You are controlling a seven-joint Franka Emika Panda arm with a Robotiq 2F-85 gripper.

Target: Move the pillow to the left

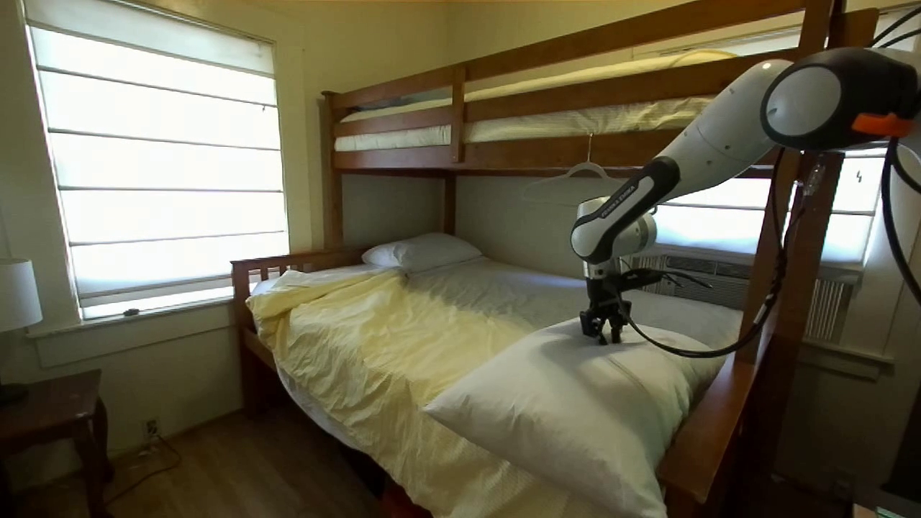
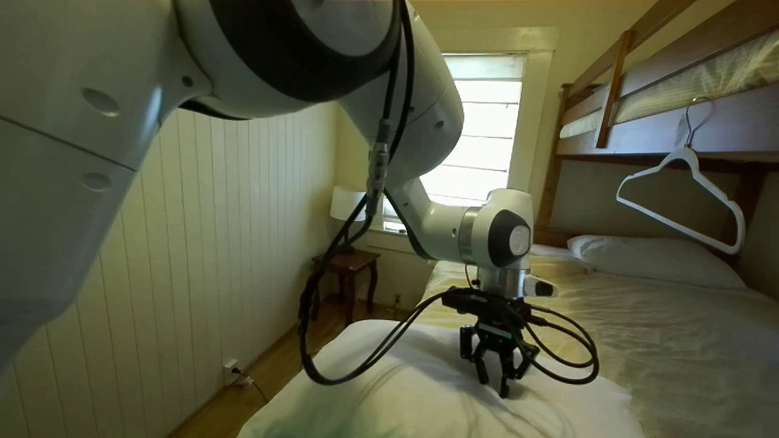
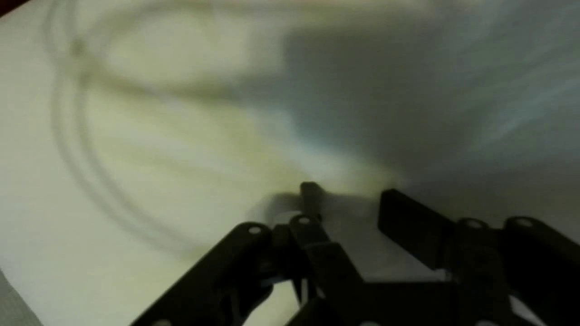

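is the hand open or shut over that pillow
Open, at least partly: in the wrist view the fingers of the hand stand apart, with pillow showing in the gap.

The pillow was matt cloth, the blanket creased cloth, the bunk bed smooth wood; the hanger seemed plastic from where I stood.
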